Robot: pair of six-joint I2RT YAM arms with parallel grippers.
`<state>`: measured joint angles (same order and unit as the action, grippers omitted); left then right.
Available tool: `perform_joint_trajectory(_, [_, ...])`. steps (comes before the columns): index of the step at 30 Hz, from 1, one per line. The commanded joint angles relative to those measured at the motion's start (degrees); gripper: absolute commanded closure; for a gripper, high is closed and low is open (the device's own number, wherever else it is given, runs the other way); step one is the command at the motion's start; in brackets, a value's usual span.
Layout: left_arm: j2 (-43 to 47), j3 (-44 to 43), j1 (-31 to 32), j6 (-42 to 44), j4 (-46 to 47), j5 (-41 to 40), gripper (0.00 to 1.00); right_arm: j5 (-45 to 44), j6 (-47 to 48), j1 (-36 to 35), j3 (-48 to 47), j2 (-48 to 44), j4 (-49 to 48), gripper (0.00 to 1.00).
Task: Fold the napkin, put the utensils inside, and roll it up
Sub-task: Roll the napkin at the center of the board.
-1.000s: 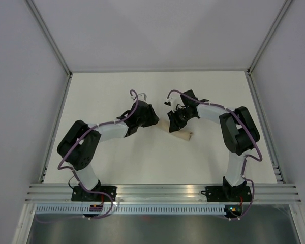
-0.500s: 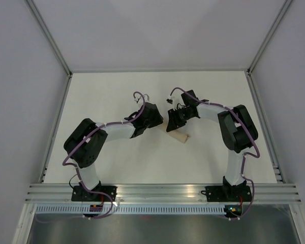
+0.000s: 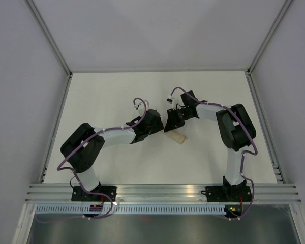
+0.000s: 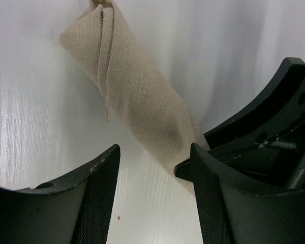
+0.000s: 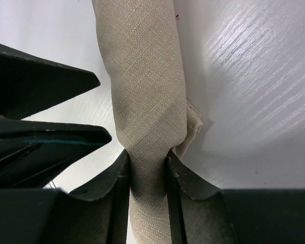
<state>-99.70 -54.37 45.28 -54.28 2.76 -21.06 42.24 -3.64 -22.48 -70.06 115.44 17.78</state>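
- Near the middle of the white table (image 3: 117, 91) we've got the napkin (image 5: 145, 91), rolled into a snug beige tube and lying flat.
- Right gripper (image 5: 147, 173) is pinching the roll close to one end, with both fingers pressed into the cloth.
- Left gripper (image 4: 155, 162) sits just beside that same end, fingers spread and part of the roll showing between them.
- Both arms reach forward, elbows bowed outward and wrists turned inward, so we see the two grippers almost nose to nose.
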Motion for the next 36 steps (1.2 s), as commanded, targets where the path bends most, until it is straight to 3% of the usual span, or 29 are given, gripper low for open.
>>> perform_joint_trajectory(1, [1.44, 1.11, 0.34, -4.33, -0.83, -2.14, 0.37, -3.92, -1.19, -0.28, 1.95, 4.00, 1.20, 0.90])
perform_joint_trajectory(15, [-5.68, -4.17, 0.51, -8.47, -2.41, -4.87, 0.38, 1.35, -4.00, -0.20, 2.83, 2.87, -1.87, 0.89])
perform_joint_trajectory(22, [-8.84, -7.94, 0.43, -9.18, -4.96, -5.13, 0.47, 2.67, -4.36, -0.20, 3.09, 2.34, -2.40, 0.88])
perform_joint_trajectory(25, [-9.90, -9.52, 0.25, -7.51, -6.10, -5.31, 0.53, 2.50, -2.96, -0.20, 2.39, 1.73, -1.00, 0.76])
perform_joint_trajectory(30, [-11.04, -12.68, -1.33, -0.22, -7.59, -3.29, 0.62, 1.18, -0.06, 0.42, 1.42, -1.26, 1.29, 0.45])
perform_joint_trajectory(33, [-12.01, -15.23, -2.82, 4.70, -8.74, -0.39, 0.65, 0.57, 1.17, 0.77, 0.72, -3.11, 2.60, 0.36])
perform_joint_trajectory(36, [-14.02, -18.56, -4.32, 9.36, -11.10, 2.95, 0.66, -0.23, 1.62, 1.47, -0.07, -4.60, 3.40, 0.34])
